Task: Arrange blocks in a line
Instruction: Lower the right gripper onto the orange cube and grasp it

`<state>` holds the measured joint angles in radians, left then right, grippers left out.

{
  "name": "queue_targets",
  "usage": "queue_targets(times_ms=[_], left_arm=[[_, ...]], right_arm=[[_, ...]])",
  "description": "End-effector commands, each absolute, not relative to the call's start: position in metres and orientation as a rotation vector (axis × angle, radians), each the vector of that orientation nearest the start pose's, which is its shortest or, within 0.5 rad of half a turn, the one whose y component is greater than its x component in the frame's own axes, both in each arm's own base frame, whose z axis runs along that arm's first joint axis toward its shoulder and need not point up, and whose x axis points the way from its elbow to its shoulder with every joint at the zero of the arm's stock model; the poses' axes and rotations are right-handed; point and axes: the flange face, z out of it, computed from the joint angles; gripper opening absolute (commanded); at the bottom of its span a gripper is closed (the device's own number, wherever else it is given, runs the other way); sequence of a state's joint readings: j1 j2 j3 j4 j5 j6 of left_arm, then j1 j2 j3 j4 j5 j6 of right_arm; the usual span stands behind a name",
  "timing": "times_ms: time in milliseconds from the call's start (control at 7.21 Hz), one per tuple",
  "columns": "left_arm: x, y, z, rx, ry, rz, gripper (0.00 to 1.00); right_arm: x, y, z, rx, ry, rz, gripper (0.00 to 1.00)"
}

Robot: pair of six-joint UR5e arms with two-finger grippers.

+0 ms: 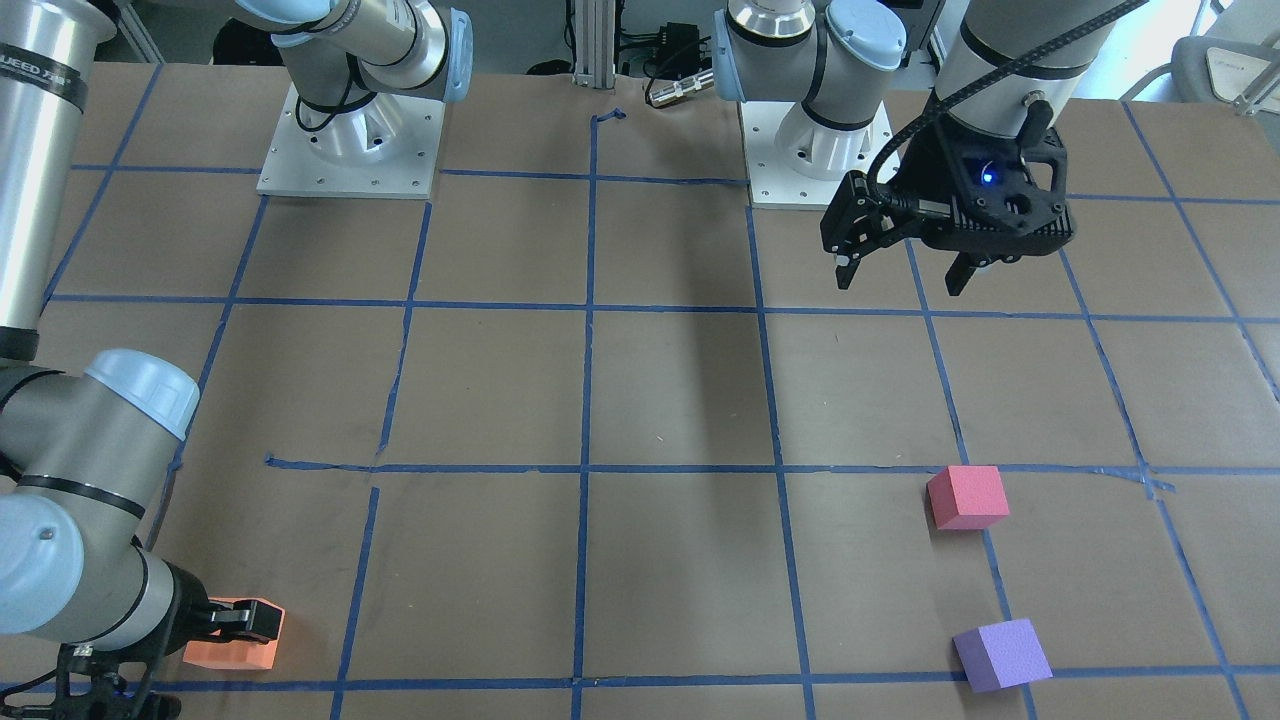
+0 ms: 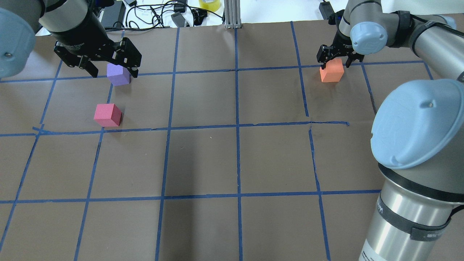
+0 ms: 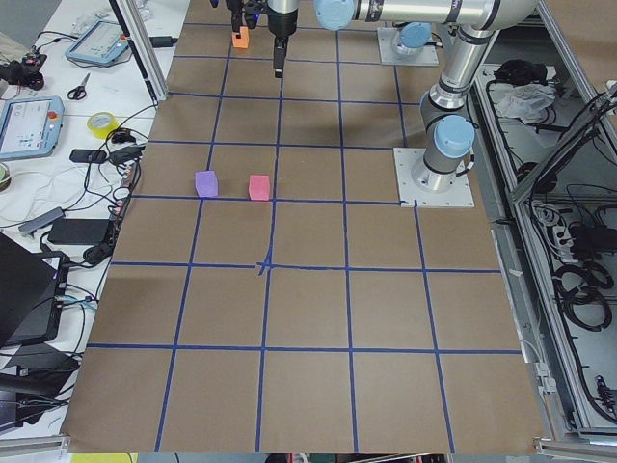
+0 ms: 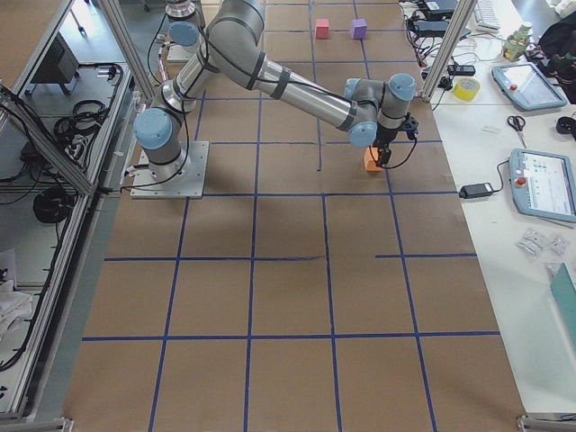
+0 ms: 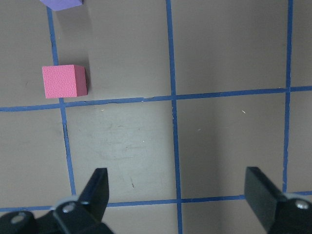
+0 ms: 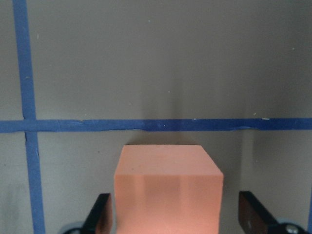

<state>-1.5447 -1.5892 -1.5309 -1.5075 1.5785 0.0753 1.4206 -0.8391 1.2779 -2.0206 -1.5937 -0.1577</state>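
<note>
The orange block (image 2: pixel 331 71) sits on the table at the far right, also in the right wrist view (image 6: pixel 168 190). My right gripper (image 2: pixel 335 62) is open and low, its fingers (image 6: pixel 101 214) on either side of that block, with a gap on one side. The pinkish-red block (image 2: pixel 107 115) and the purple block (image 2: pixel 118 75) sit close together at the far left. My left gripper (image 2: pixel 113 72) is open and empty, high above the table; its wrist view shows the pinkish-red block (image 5: pixel 63 81) ahead and the purple block (image 5: pixel 61 4) at the top edge.
The brown table carries a grid of blue tape lines (image 2: pixel 237 127). The two arm bases (image 1: pixel 350 130) (image 1: pixel 815 140) stand on the robot's side. Cables and a yellow tape roll (image 2: pixel 209 4) lie beyond the far edge, next to a metal post (image 2: pixel 232 14).
</note>
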Motion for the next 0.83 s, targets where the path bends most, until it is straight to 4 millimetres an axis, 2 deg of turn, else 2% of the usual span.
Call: queue_targets(times_ms=[0, 139, 416, 555, 693], left_arm=[[-0.119, -0.511, 0.505, 0.076, 3.126, -0.131, 1.00], [-0.119, -0.511, 0.505, 0.076, 3.126, -0.134, 1.00], [-0.119, -0.511, 0.505, 0.079, 3.126, -0.134, 1.00], [-0.119, -0.511, 0.505, 0.076, 3.126, -0.131, 1.00], [-0.119, -0.511, 0.505, 0.076, 3.126, -0.131, 1.00]], right_arm=[[0.019, -0.752, 0.206, -0.002, 3.162, -0.002, 0.76], [0.020, -0.752, 0.206, -0.005, 3.162, -0.002, 0.55], [0.021, -0.755, 0.215, 0.000, 3.158, -0.028, 0.30], [0.030, -0.757, 0.226, 0.009, 3.140, -0.061, 0.18], [0.070, -0.765, 0.242, -0.010, 3.096, -0.120, 0.17]])
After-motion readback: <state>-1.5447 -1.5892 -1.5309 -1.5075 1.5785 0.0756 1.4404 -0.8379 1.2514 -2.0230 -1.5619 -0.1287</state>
